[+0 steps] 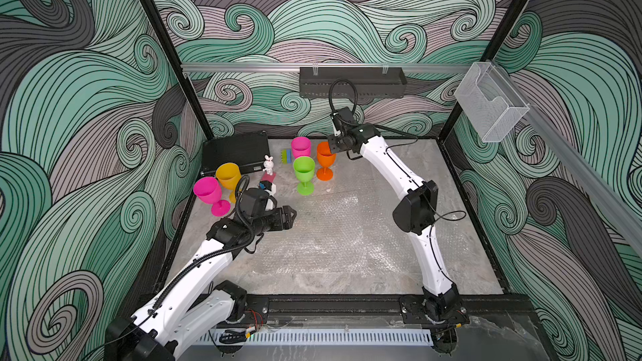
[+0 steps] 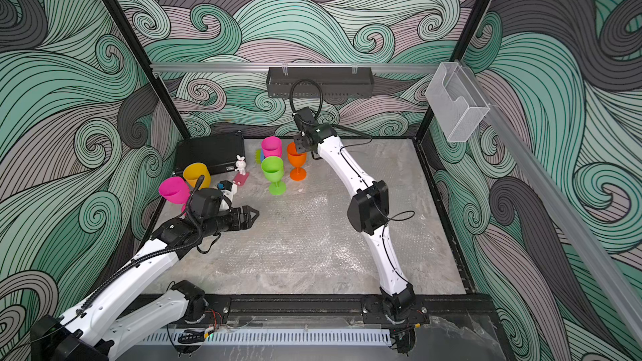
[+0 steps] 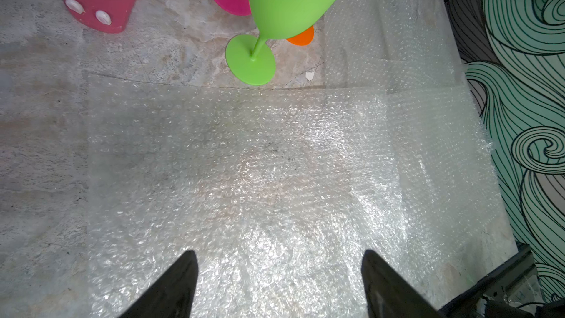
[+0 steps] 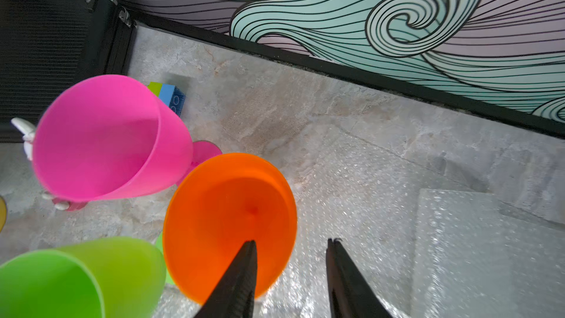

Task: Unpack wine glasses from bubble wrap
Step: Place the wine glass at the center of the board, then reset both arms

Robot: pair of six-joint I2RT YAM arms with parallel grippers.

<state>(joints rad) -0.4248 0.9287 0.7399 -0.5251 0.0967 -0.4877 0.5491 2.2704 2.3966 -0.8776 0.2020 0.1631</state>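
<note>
Right wrist view: the right gripper [image 4: 290, 241] stands part-open astride the rim of the orange goblet [image 4: 226, 209], one finger inside the bowl, clamping nothing. The goblet stands upright beside the lime green goblet [image 4: 61, 279]. The left gripper [image 3: 278, 255] hangs wide open and empty over flattened bubble wrap [image 3: 260, 163].

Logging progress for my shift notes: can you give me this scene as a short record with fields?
upright, unwrapped: orange goblet, lime goblet, yellow goblet, back pink goblet, front pink goblet
bubble wrap: flattened, wrapping nothing
left pincer: open, empty, over the bubble wrap
right pincer: open, straddling the orange goblet's rim
</note>
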